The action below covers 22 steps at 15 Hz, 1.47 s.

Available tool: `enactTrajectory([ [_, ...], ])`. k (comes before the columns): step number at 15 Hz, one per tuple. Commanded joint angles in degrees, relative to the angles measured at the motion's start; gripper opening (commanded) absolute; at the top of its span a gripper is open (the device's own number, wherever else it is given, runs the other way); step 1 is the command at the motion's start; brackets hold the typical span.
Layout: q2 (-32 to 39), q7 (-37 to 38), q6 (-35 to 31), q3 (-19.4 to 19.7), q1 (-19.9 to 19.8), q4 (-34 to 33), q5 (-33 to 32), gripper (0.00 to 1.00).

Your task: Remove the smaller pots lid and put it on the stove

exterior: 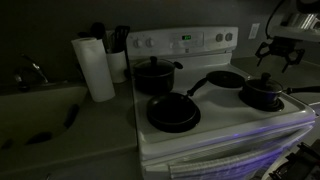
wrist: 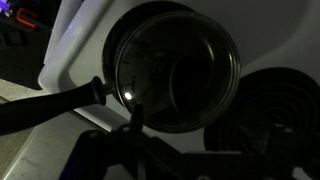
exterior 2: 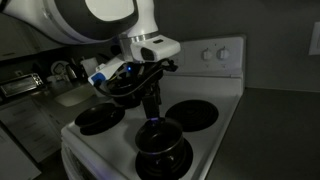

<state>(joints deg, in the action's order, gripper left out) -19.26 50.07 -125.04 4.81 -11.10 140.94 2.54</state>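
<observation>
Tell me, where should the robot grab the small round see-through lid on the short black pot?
Probably its dark centre knob, pinched from straight above. The round see-through lid lies flat on the short black pot, so only the knob sticks up.

Facing the stove point(exterior: 225, 125): the smaller pot point(exterior: 262, 94) sits on the front right burner with the lid point(wrist: 175, 70) on top. A frying pan point(exterior: 173, 112) is front left, the taller pot point(exterior: 155, 75) is right behind it, and the back right burner is bare. The pincer point(exterior 2: 152, 108) hangs above the lid, clear of it. A paper towel roll point(exterior: 95, 68) stands on the surface point(exterior: 60, 140) left of the stove, with the sink point(exterior: 30, 100) further left.
</observation>
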Motion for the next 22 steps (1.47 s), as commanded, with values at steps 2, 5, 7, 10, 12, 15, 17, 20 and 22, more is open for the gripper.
enactTrajectory([
  [2,2.22,0.47,0.38,-1.71,1.32,-0.7,1.59,1.0],
  [5,3.04,0.78,0.78,-1.79,1.58,-0.76,1.42,1.0],
  [7,3.01,1.47,1.4,-1.69,1.07,-0.37,0.38,1.0],
  [10,2.36,2.42,1.8,-1.25,0.44,0.28,0.15,1.0],
  [12,2.6,2.84,1.78,-1.03,0.33,0.44,0.43,1.0],
  [15,3.33,3.15,1.64,-0.8,0.41,0.84,0.93,1.0],
  [17,3.55,3.35,1.55,-0.72,0.46,1.1,1.05,1.0],
  [20,3.92,3.56,1.56,-0.68,0.46,1.17,0.84,1.0],
  [22,4.1,3.43,1.69,-0.66,0.48,1.14,0.64,0.93],
])
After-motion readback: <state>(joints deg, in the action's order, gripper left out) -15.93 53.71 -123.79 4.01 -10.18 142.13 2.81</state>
